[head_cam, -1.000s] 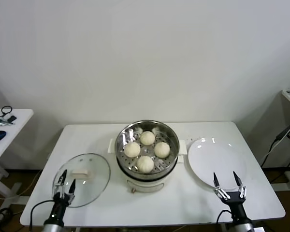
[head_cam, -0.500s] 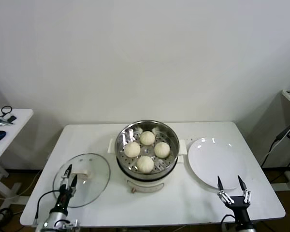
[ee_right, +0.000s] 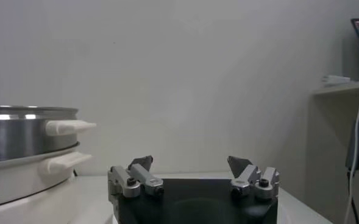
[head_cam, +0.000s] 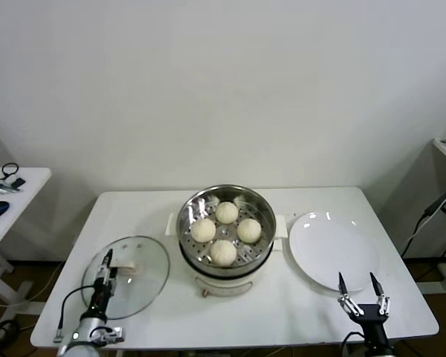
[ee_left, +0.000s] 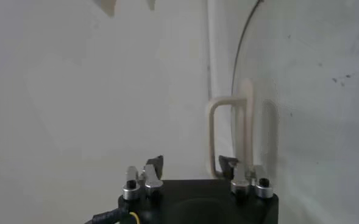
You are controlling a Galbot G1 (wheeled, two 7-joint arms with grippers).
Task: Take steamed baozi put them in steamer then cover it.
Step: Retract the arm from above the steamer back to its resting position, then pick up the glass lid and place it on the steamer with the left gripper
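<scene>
Centrally, on the white table (head_cam: 297,312): one steamer (head_cam: 226,230), a round pot of shiny steel with a perforated steel tray inside, a white base and white side handles. Contents: four baozi (head_cam: 223,252), smooth round cream-white dough buns, lying close together on the tray, one toward the wall, two in the middle, one toward the robot. Item two: one cover (head_cam: 126,276), a round clear glass lid with a metal rim and one white oblong handle at its centre, lying flat on the table to the steamer's left, apart from it. Item three: one plate (head_cam: 333,251), flat, round, glossy white, bare, just beside the steamer's right handle. Left gripper (head_cam: 104,270): over the near half of the cover, its fingers set narrowly apart and holding nothing; the left wrist view shows its two dark fingertips parted in front of the arched white handle (ee_left: 231,131), with the curved glass rim alongside, detail the head view does not give. Right gripper (head_cam: 362,291): at the table's near right edge, just past the plate's rim, fingers spread wide and empty. Only the right wrist view gives the steamer's profile (ee_right: 27,152), with steel wall and two white handle tabs stacked. One side table (head_cam: 7,201) with small dark objects stands far left.
</scene>
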